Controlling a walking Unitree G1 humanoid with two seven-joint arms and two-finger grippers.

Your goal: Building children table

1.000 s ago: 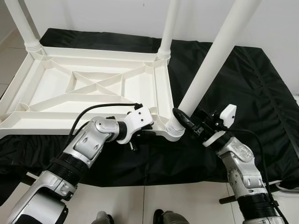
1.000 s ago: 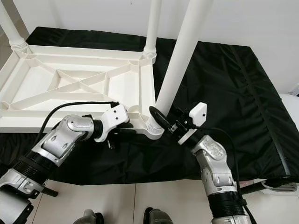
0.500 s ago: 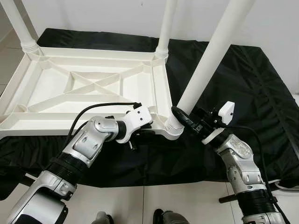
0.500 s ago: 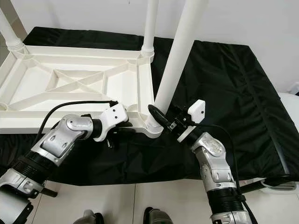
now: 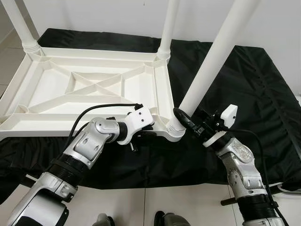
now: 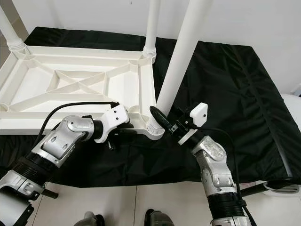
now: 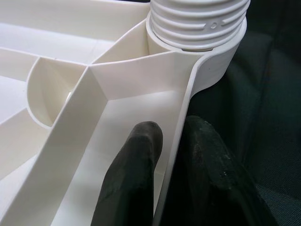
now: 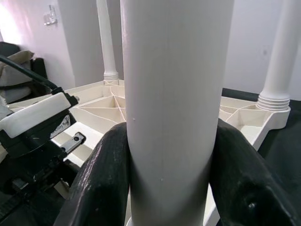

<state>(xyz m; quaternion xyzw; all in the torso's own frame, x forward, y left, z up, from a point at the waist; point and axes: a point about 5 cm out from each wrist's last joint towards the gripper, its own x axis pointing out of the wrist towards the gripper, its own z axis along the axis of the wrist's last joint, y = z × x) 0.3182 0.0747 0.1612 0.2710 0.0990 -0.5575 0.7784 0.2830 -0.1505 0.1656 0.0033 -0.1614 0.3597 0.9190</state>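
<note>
The right end effector (image 6: 162,121) grips the leg (image 6: 181,56) near its base; the left end effector (image 6: 128,133) holds the tabletop (image 6: 75,84) rim.

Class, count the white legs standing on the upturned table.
3: far-left corner leg, far-right corner leg, near-right corner leg. The near-left corner is out of frame in the eye views.

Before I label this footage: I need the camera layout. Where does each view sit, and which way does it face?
Left and right eye views: on the head, looking down at the upturned white plastic table on black cloth; both silver arms show.
Left wrist view: along the left gripper, pinching the table's rim.
Right wrist view: along the right gripper, clasping the near white tubular leg.
Shared: that leg's ribbed base.
</note>
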